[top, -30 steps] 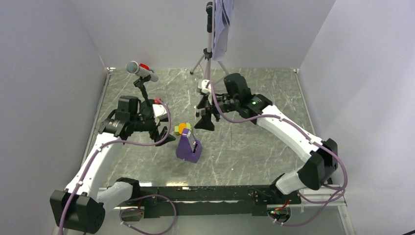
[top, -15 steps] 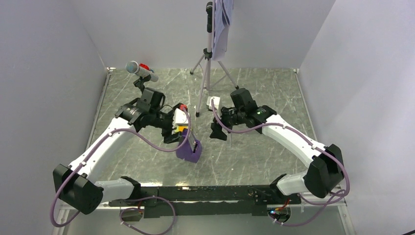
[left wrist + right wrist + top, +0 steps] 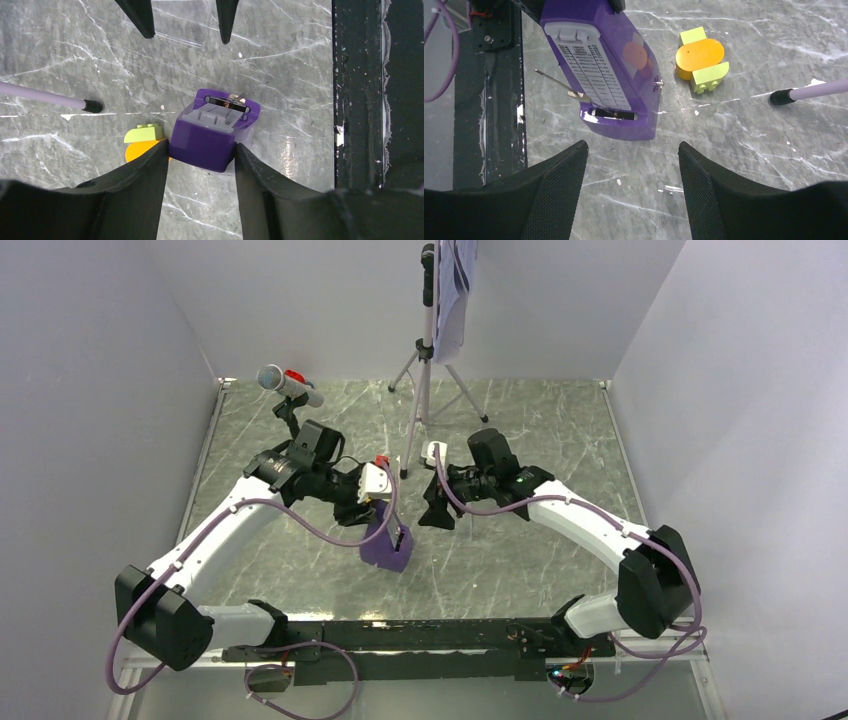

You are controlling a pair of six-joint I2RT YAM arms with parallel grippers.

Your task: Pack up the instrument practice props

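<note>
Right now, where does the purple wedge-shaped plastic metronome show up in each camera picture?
Top external: purple wedge-shaped plastic metronome, near the centre, slightly left.
Left wrist: centre, seen from above.
Right wrist: upper left.
Shared landmark: black-tipped lilac stand leg.

The purple wedge metronome stands upright, touched on both sides by the fingers of the left gripper, the orange-and-yellow-green block lying flat just outside one finger, both just ahead of the right gripper
</note>
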